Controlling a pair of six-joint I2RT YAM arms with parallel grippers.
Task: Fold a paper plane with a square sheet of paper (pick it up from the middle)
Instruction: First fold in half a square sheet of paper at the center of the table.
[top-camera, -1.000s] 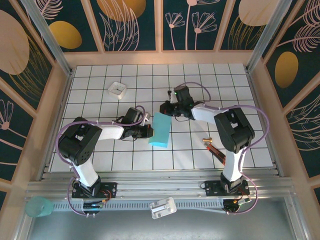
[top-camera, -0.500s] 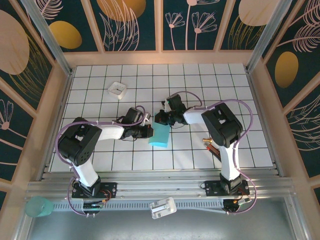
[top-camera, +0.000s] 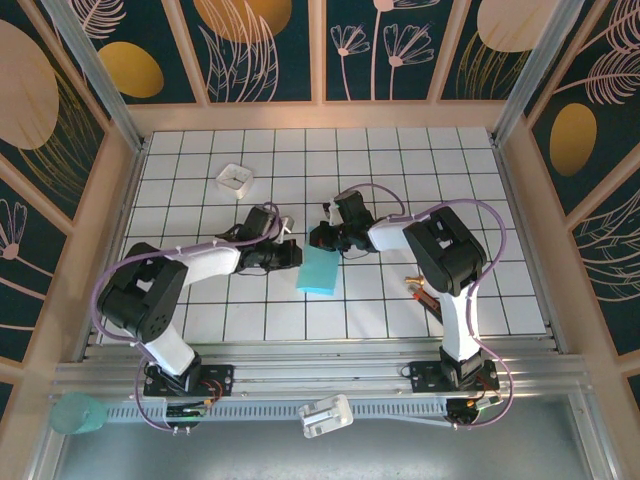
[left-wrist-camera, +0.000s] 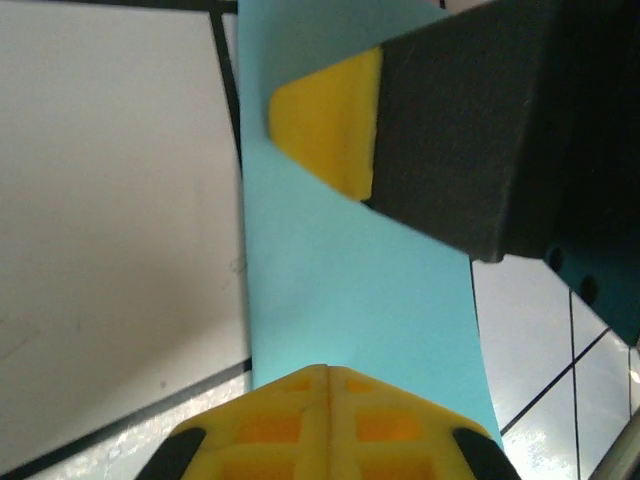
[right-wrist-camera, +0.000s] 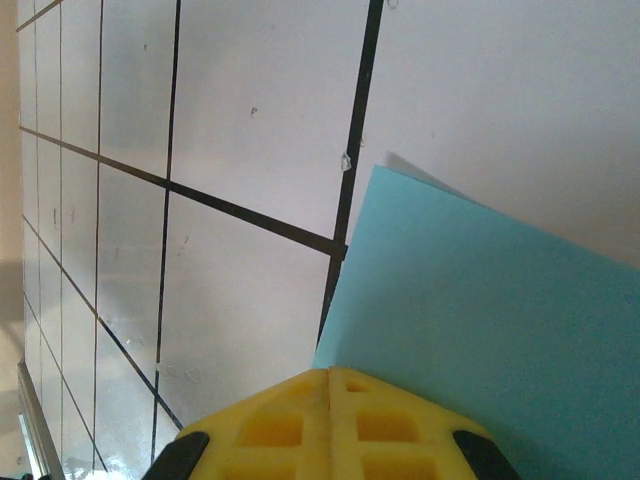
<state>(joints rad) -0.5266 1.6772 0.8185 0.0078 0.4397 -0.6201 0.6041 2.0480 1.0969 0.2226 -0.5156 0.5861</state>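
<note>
Top external: folded paper (top-camera: 319, 270), long axis near-to-far, slightly tilted.

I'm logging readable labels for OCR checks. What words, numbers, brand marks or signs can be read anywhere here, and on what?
None: no legible text in any view.
Folded turquoise-blue paper sheet: blank.
Small white square tray: dark centre mark, too small to read.
Clear plastic piece on the front rail: nothing readable.

My table (top-camera: 400, 180) is white with a black grid of lines. The paper (top-camera: 318, 270) under me is plain turquoise-blue with no print. My fingers (left-wrist-camera: 330, 135) wear yellow pads on black housings. The small tray (top-camera: 234, 178) is white, the walls (top-camera: 250, 45) dark teal with gold ovals and pale leaf drawings, and the tool (top-camera: 430, 298) looks red-and-black, though it's small.
</note>
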